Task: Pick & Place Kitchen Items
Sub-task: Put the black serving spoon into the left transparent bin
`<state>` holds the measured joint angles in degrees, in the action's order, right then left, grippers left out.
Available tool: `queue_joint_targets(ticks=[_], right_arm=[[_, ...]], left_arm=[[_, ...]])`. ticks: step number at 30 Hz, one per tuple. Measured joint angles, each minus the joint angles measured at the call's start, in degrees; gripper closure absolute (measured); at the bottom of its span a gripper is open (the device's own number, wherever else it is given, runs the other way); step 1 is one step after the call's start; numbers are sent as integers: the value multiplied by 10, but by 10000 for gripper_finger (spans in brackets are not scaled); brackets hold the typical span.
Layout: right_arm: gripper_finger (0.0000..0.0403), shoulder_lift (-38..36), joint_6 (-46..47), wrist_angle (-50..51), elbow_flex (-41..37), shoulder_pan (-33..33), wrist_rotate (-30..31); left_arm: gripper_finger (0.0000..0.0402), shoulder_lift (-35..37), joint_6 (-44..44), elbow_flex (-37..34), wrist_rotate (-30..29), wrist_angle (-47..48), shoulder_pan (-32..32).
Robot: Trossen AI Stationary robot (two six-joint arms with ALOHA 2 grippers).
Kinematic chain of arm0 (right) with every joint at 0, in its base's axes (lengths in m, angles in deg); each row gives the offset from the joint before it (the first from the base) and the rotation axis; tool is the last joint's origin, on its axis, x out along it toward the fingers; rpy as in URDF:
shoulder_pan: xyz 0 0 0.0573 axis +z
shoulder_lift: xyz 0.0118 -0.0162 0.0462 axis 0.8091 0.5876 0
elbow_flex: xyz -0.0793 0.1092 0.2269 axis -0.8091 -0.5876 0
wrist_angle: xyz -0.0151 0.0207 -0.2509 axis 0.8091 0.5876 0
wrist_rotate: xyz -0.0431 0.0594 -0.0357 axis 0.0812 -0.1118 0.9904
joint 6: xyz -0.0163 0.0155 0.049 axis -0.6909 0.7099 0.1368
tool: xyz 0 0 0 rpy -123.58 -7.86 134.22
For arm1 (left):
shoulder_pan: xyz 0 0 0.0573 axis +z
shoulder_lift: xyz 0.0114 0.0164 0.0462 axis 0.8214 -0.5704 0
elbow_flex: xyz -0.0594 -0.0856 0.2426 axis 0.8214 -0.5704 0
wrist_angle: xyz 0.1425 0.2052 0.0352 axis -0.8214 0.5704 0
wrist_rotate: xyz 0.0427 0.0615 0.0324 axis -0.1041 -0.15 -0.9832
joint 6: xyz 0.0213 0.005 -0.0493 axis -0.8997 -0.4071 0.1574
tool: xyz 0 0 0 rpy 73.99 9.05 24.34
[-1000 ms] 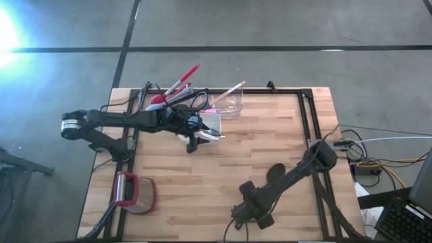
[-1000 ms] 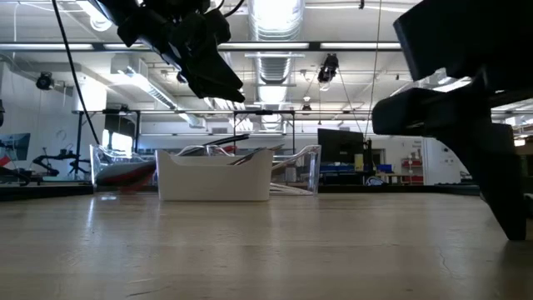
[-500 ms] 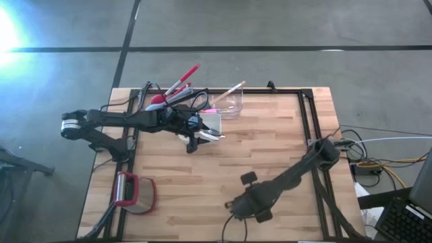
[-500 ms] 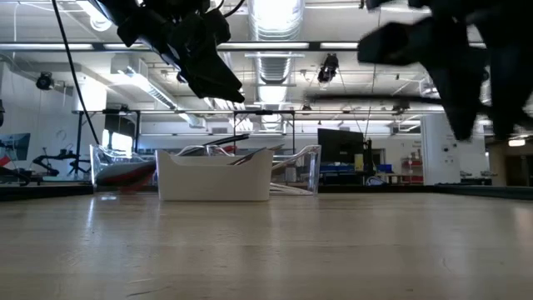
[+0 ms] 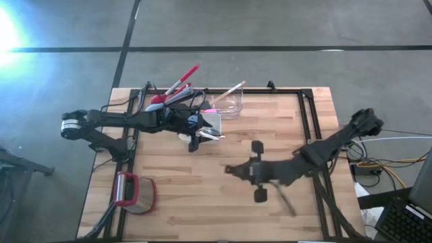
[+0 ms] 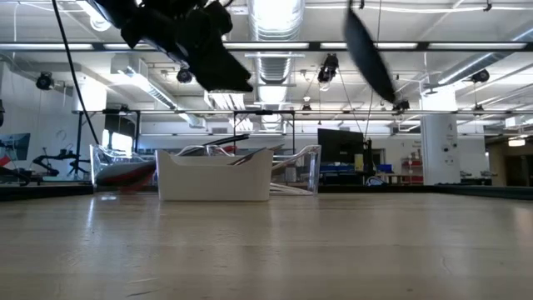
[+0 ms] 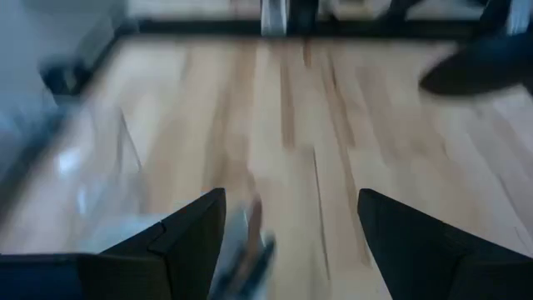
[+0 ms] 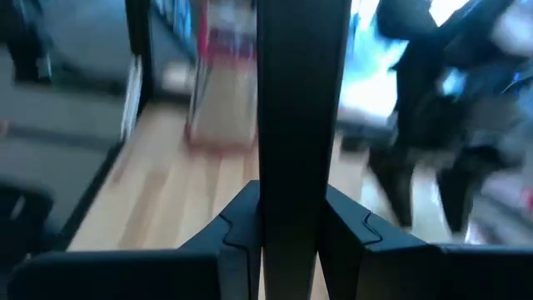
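Fingers of the right gripper (image 8: 287, 237) clamp a black utensil (image 8: 300, 100) above table centre; its long overhang could swing or slip. Left gripper (image 5: 196, 138) hangs wide-jawed at eleven o'clock over the white dish (image 5: 214, 122), risking collision.

The left arm reaches in from the table's left edge toward the far middle, its left gripper (image 5: 194, 140) held above the table with the fingers (image 7: 193, 229) spread wide. The right arm stretches from the right edge across the middle, and the right gripper (image 5: 233, 170) has its fingers (image 8: 241, 218) clamped on a dark flat handle.
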<state>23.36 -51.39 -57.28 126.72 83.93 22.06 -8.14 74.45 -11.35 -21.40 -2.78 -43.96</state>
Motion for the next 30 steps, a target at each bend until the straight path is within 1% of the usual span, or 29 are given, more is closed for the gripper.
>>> queue_joint_targets(ticks=[3, 5, 9, 11, 13, 14, 16, 19, 23, 26, 30], right_arm=[[332, -57, -77, -155, -81, -16, -1], [332, -88, -113, -227, -126, -31, 0], [332, -128, -144, -309, -198, -73, 0], [332, -135, -160, -354, -223, -95, -8], [332, -139, -171, -393, -240, -119, -44], [332, -139, -172, -410, -245, -131, -67], [332, -135, -171, -423, -251, -153, -91], [332, -130, -171, -427, -251, -178, -101], [332, -119, -169, -428, -240, -202, -145], [332, -112, -171, -429, -231, -213, -155], [332, -108, -174, -429, -223, -222, -161]], left_arm=[[124, 0, -26, -11, 0, -84, 0], [124, 0, -35, -16, 0, -127, 0], [124, 0, -40, -20, 8, -190, 0], [124, 0, -51, -20, 37, -215, 0], [124, -1, -65, -20, 73, -243, 0], [124, -2, -70, -20, 81, -254, 0], [124, -2, -75, -15, 85, -249, 1], [124, -3, -91, 1, 95, -237, 4], [125, -6, -103, 31, 104, -214, 4], [131, -22, -100, 54, 132, -204, 4], [148, -54, -101, 86, 149, -169, 4]])
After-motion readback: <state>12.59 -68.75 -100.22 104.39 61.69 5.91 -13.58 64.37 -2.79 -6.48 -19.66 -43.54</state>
